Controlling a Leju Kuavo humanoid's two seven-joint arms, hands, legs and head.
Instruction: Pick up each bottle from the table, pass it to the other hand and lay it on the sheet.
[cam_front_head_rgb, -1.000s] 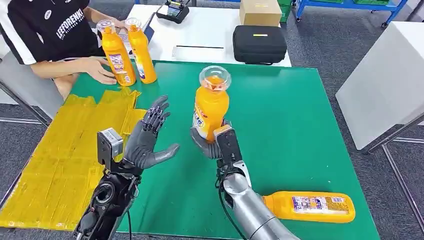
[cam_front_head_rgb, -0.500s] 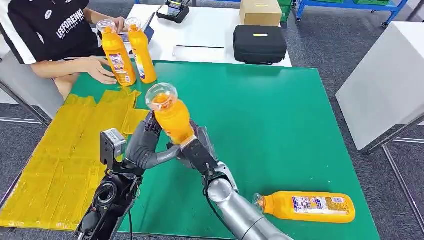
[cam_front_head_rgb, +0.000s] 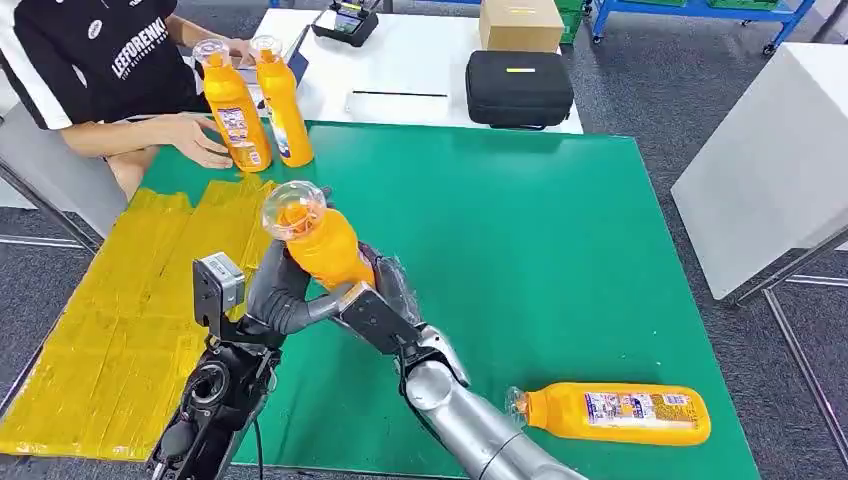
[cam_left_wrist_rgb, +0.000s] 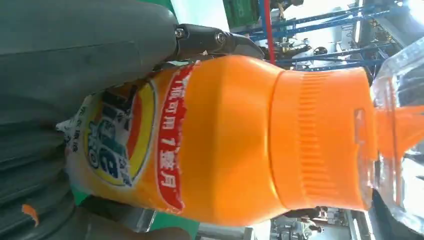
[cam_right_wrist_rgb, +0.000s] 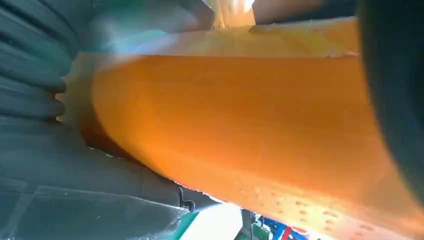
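The orange bottle (cam_front_head_rgb: 322, 245) hangs in the air over the green table's (cam_front_head_rgb: 560, 250) left side, close to the inner edge of the yellow sheet (cam_front_head_rgb: 130, 310). Its long axis tilts, clear cap up and toward the sheet, base down into the right hand (cam_front_head_rgb: 375, 310), which grips its lower body from the table's middle. The left hand (cam_front_head_rgb: 285, 295) lies on the sheet side of the bottle and is the nearer one to where the bottle must go. In the left wrist view its palm and thumb lie against the labelled body, but the fingers have not closed. A second bottle (cam_front_head_rgb: 615, 413) lies on its side near the front right corner, cap toward the middle.
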